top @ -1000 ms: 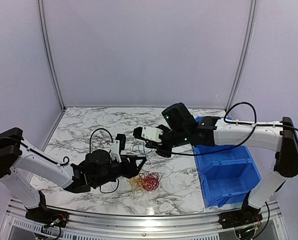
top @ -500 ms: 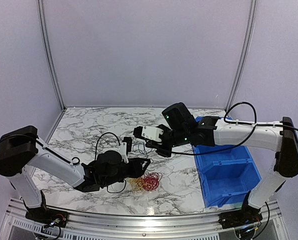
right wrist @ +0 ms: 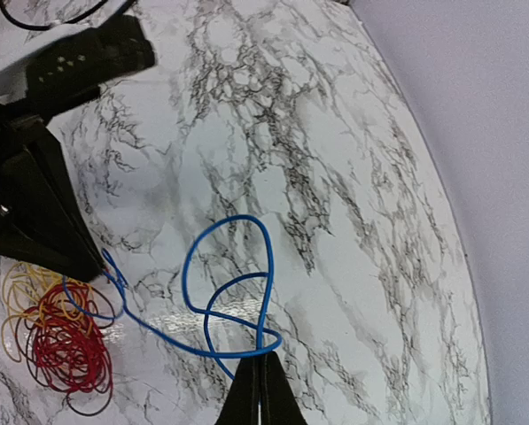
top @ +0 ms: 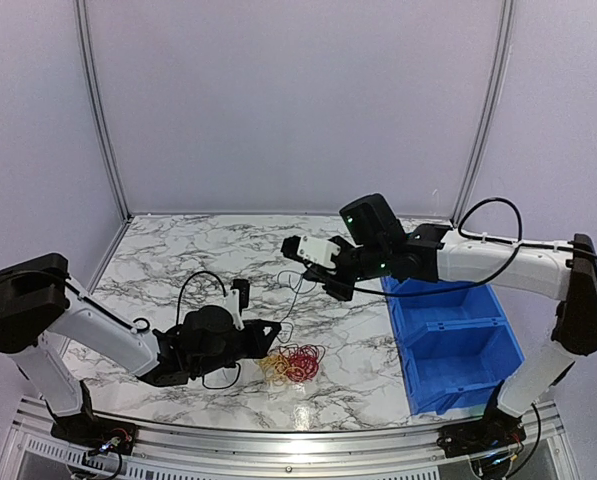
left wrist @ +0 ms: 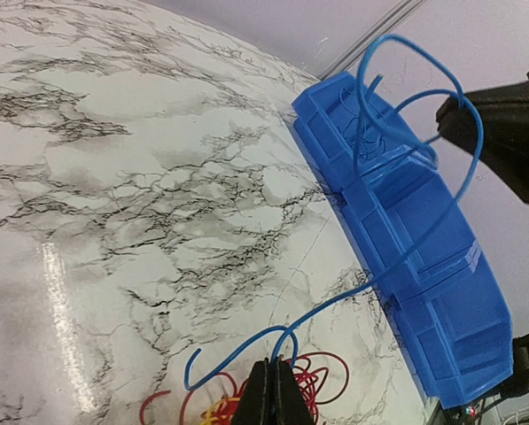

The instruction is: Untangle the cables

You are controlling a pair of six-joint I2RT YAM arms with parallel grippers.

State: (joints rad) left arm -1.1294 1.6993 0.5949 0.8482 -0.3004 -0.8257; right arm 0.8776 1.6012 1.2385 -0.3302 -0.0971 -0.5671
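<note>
The cables lie as a small red and yellow bundle [top: 293, 363] on the marble table [top: 178, 260], just right of my left gripper [top: 274, 333]. One blue cable [left wrist: 397, 266] is held above the bundle. My left gripper [left wrist: 276, 365] is shut on its low end, over the red loops [left wrist: 326, 376]. Its upper part curls in loops [right wrist: 229, 226] and is pinched by my right gripper [right wrist: 262, 356], which is shut and held above the table [top: 288, 247]. From the top, the blue cable [top: 296, 288] runs as a thin line between the two grippers. No dark grey cable shows.
A blue bin [top: 454, 323] with compartments stands at the table's right side, under the right arm. The left arm's black cable [top: 193, 285] loops over the table. Purple walls close the back and sides.
My left gripper has shut on the blue cable and moved down slightly. The right gripper has moved right and up, holding the cable, which now stretches between the two.
</note>
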